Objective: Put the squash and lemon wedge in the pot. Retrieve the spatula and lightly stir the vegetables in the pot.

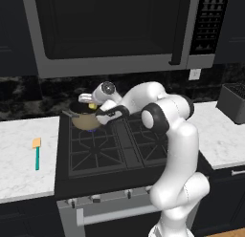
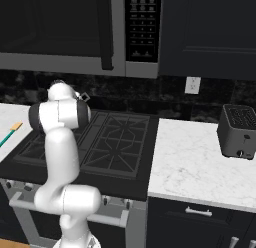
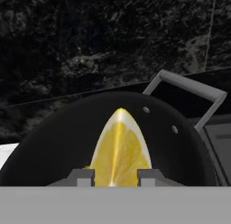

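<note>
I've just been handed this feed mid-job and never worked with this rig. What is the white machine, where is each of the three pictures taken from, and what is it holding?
The white machine is a robot arm on a driving base, standing at a kitchen stove. Two pictures come from cameras on the base, behind the arm to its left and right. The third looks along the end effector itself; the two small grey tips at the bottom are its fingers.

The fingers are closed on the lemon wedge, held over the dark inside of the pot, which stands on a rear left burner. Whether the squash is already in the pot cannot be seen.

On the white counter left of the stove lies the spatula, untouched. A toaster stands on the right counter.
</note>
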Robot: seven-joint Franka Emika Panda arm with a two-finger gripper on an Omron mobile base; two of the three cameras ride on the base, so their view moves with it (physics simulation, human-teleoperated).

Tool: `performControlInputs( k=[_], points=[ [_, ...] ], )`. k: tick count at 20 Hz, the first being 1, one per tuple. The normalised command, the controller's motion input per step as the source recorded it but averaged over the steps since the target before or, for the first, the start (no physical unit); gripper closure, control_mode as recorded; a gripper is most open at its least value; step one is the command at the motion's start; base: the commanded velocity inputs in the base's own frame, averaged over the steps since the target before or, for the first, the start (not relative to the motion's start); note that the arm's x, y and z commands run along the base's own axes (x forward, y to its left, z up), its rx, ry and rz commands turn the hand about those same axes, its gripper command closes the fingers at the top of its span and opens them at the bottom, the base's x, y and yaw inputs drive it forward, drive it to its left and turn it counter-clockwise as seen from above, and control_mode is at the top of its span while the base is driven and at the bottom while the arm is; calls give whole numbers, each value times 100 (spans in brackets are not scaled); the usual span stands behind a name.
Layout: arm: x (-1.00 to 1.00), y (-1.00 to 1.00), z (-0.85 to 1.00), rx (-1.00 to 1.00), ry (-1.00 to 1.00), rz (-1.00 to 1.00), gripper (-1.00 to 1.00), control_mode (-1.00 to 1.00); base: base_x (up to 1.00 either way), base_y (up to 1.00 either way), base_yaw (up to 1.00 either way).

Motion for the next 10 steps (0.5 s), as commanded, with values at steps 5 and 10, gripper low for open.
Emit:
performControlInputs(
  k=[5,10],
  points=[
    [6,21,-25,0,5,-4,100,-100,0,0,0],
    [15,8,-12,0,4,-3,100,-100,0,0,0]
  ],
)
